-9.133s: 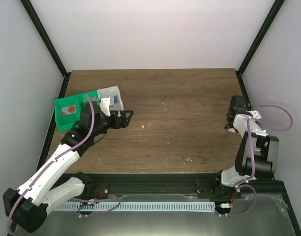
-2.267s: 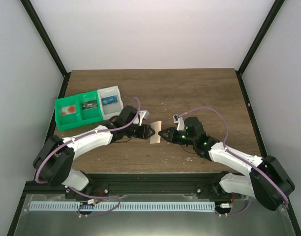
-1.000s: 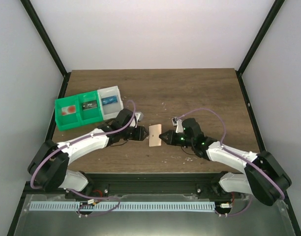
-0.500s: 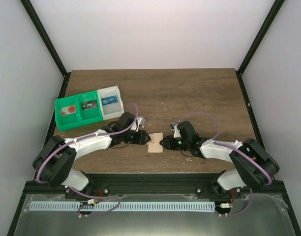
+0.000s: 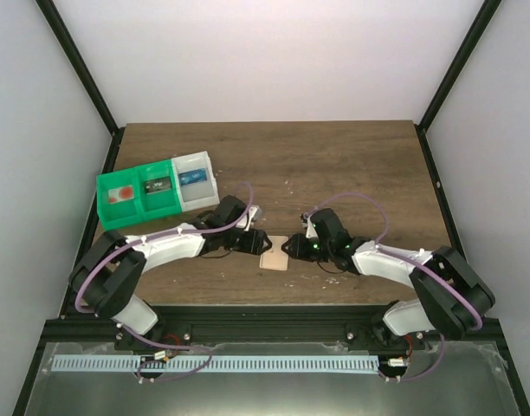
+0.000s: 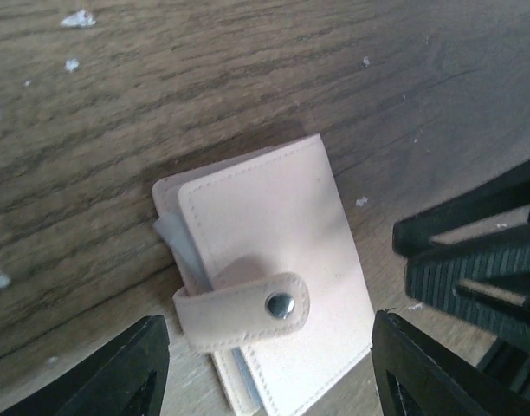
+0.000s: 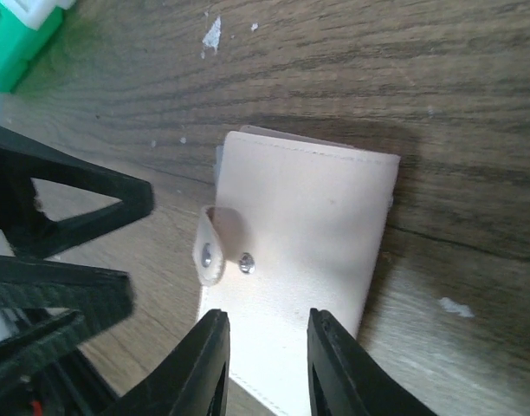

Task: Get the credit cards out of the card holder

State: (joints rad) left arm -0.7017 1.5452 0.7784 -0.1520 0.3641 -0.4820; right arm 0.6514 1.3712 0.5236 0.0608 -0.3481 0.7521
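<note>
On the worktop (image 5: 334, 165) the holder (image 5: 274, 256) lies flat near the front now, lower than a second ago. Left fingers (image 6: 118, 381) have spread wide either side of it; right fingers (image 7: 200, 364) are closing, slightly apart over its edge.

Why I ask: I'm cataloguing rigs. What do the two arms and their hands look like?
Both the left arm and right arm have white links, black joints and a purple cable looping alongside. The left hand and right hand are black, with two tapering, wedge-shaped fingers; no markings show.
</note>
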